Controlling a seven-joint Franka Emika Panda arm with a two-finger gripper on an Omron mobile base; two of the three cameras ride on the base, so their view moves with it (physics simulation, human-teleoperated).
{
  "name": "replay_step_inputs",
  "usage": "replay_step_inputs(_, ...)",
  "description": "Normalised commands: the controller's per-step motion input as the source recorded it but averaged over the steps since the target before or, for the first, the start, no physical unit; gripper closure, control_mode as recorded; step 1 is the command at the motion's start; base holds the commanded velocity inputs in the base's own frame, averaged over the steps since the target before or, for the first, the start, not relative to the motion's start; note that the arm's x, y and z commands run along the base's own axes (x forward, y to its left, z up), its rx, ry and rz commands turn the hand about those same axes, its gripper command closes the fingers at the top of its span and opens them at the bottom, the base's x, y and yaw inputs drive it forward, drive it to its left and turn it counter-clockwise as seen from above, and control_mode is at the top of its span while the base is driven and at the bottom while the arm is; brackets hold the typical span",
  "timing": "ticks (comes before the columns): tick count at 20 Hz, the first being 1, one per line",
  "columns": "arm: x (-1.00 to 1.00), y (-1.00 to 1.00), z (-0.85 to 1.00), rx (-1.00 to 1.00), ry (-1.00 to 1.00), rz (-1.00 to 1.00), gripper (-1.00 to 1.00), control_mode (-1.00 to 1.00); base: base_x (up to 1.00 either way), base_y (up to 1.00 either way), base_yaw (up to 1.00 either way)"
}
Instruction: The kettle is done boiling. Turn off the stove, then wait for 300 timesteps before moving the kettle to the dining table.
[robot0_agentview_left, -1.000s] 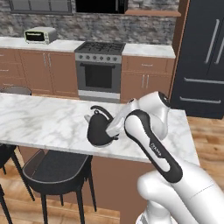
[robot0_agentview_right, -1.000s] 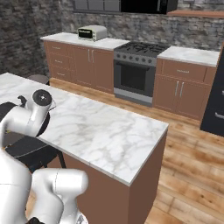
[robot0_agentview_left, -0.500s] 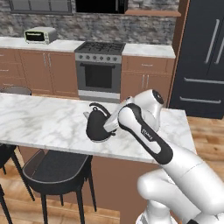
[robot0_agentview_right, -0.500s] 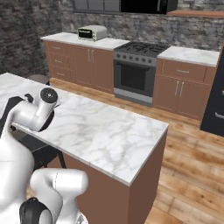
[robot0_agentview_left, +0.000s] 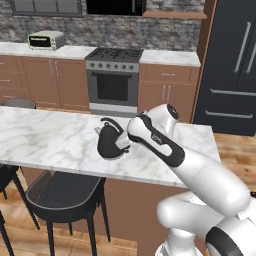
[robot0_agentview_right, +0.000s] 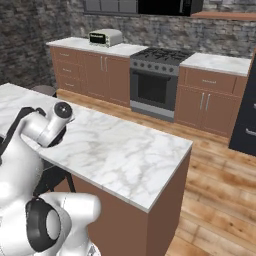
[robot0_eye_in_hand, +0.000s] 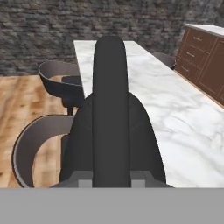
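the kettle (robot0_agentview_left: 111, 144) is held over the dining table (robot0_agentview_left: 50, 140) near its right end, the gripper (robot0_agentview_left: 125, 146) at its handle. keep hold and set it down on the table, then release gently, lifting straight off.

The kettle (robot0_agentview_left: 110, 142) is held over the dining table (robot0_agentview_left: 50, 140), near its front edge and towards the right end, with the gripper (robot0_agentview_left: 124, 146) just to its right. Stools (robot0_agentview_left: 62, 192) stand below the table's front edge. Behind the table (across the floor) the stove (robot0_agentview_left: 114, 80) stands between cabinets (robot0_agentview_left: 167, 90), a toaster oven (robot0_agentview_left: 46, 40) on the counter to its left, a fridge (robot0_agentview_left: 232, 65) at far right.
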Motion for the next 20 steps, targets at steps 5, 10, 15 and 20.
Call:
replay_step_inputs(5, 0.44, 0.0, -0.22, 0.0, -0.01, 0.0, 1.0, -1.0, 0.0, 0.0, 0.0)
replay_step_inputs(10, 0.45, 0.0, -0.18, 0.0, 0.0, 0.0, 1.0, -1.0, 0.0, 0.0, 0.0)
replay_step_inputs(15, 0.45, 0.0, -0.18, 0.0, 0.0, 0.0, 1.0, -1.0, 0.0, 0.0, 0.0)
replay_step_inputs(20, 0.4, 0.0, -0.22, 0.0, 0.0, 0.0, 1.0, -1.0, 0.0, 0.0, 0.0)
